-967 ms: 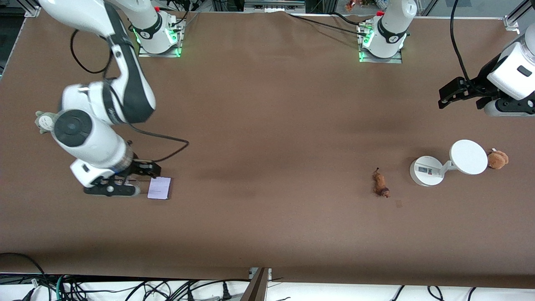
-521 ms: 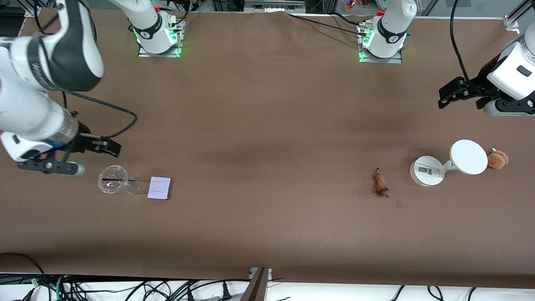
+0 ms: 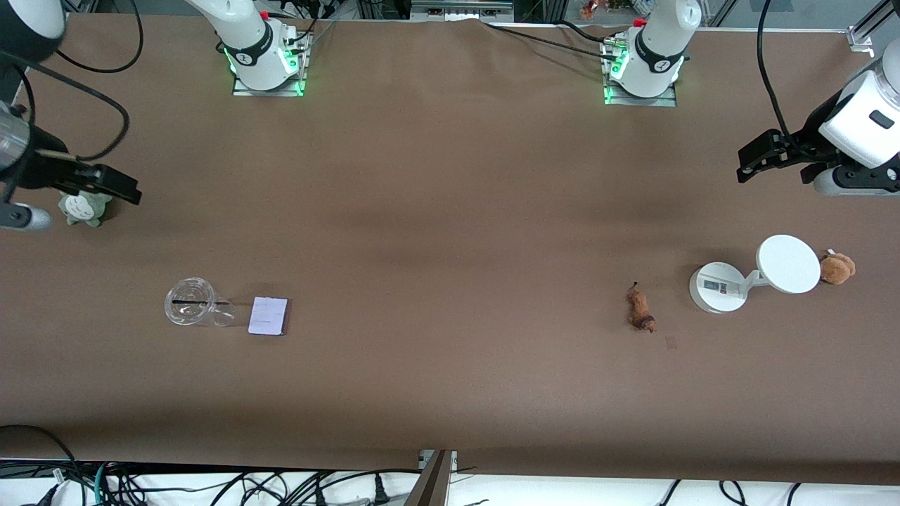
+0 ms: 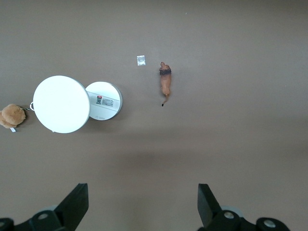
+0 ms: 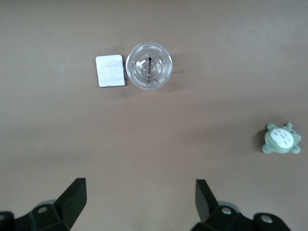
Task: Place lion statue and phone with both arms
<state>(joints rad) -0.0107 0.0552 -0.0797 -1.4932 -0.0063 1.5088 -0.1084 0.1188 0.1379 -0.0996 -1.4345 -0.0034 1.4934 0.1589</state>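
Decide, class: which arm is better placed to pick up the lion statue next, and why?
The left arm. Its left gripper hangs open at the lion statue's end of the table, and its wrist view shows the statue. The right gripper, also open, is up at the phone's end.

Table [image 3: 450, 211]: brown, covered edge to edge.
Right arm's end: phone [image 3: 268, 315] laid flat, just beside clear cup [image 3: 190, 301]; green plush [image 3: 83, 208] farther.
Left arm's end: lion statue [image 3: 640, 310], white disc stand [image 3: 752, 274], brown plush [image 3: 837, 268]; small pale scrap [image 3: 671, 343], possibly tape.

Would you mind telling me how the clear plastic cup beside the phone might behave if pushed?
The clear plastic cup looks thin-walled and empty, so probably light and prone to slide or tip. Its smooth round wall may slip between fingers. It sits just short of the pale lavender phone, so pushing it that way could shift both.
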